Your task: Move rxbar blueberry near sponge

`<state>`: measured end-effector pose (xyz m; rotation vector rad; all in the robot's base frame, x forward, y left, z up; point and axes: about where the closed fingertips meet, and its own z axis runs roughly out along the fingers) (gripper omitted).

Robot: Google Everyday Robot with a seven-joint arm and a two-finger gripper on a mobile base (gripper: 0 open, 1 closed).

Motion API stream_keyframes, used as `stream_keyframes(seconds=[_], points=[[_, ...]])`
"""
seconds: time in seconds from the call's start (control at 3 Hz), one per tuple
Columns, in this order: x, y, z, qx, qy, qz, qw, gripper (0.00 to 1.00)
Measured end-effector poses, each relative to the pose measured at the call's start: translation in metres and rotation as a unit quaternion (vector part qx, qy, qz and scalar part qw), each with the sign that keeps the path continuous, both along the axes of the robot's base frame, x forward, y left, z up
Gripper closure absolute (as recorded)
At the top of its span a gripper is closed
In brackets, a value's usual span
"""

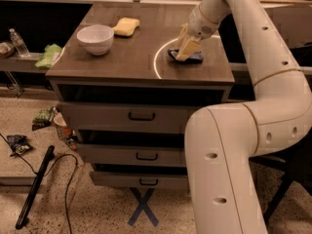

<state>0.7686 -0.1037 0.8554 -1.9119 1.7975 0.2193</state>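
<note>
The rxbar blueberry [195, 57], a flat dark blue bar, is in my grip just above the right part of the brown cabinet top [131, 52], mostly hidden under my gripper. My gripper [184, 51] points down onto the bar, its pale fingers [188, 47] at the bar's left end. The pale yellow sponge [126, 26] lies at the back middle of the top, well to the left of the bar.
A white bowl [95, 38] stands left of the sponge. A light green cloth [49, 55] and a water bottle [18, 42] sit on a lower shelf at left. My arm [253, 82] fills the right side. Litter and a black cable lie on the floor.
</note>
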Motion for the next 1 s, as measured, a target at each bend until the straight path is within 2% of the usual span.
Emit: stream_keyframes(seconds=[0.33,0.67,1.0], points=[[0.01,0.04,0.047,0.044,-0.058,0.023,0.9971,1.0],[0.037,0.07,0.084,0.107,-0.11,-0.013,0.9881,1.0],[0.062,0.078,0.106,0.151,-0.139,-0.064,0.9765,1.0]])
